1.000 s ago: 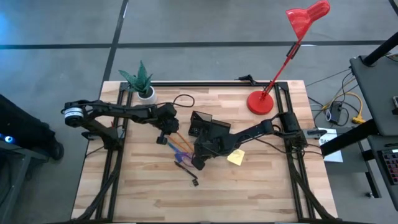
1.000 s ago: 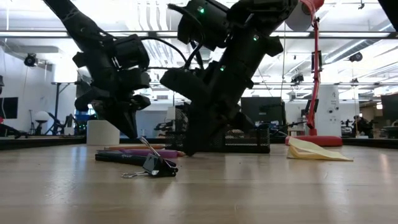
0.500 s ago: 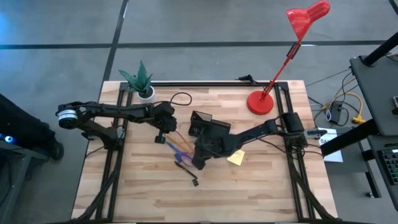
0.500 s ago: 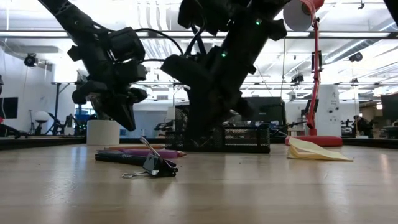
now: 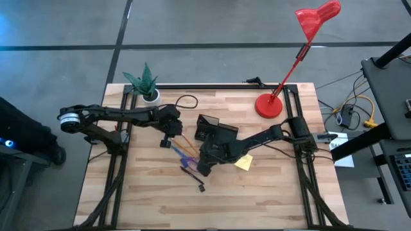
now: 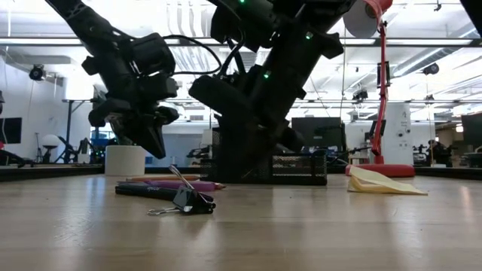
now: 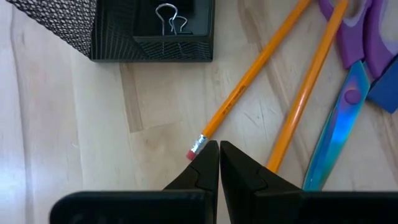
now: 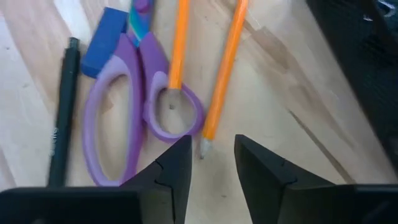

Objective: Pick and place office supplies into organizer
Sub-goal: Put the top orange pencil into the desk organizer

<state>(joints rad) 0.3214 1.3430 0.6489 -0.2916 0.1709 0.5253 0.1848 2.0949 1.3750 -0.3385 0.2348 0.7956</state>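
Two orange pencils [image 8: 221, 68] lie side by side on the wood table next to purple-handled scissors [image 8: 124, 124], a dark pen [image 8: 62, 112] and a blue eraser [image 8: 106, 50]. My right gripper [image 8: 211, 155] is open just above them, its fingers on either side of one pencil's sharpened point. My left gripper [image 7: 219, 152] is shut and hangs above the table by the eraser end of a pencil [image 7: 249, 81]. The black mesh organizer [image 5: 209, 130] stands behind the pencils with wire clips in one compartment [image 7: 168, 15]. A yellow sticky-note pad [image 5: 243, 162] lies to its right.
A black binder clip [image 6: 184, 199] lies near the table's front, ahead of the pen [image 6: 147, 191]. A white plant pot [image 5: 151, 96] stands at the far left, and a red desk lamp [image 5: 268, 104] at the far right. A loose cable [image 5: 189, 101] lies behind the organizer.
My left gripper has risen a little, still shut. My right arm has shifted slightly over the pencils and scissors. The supplies on the table have not moved.
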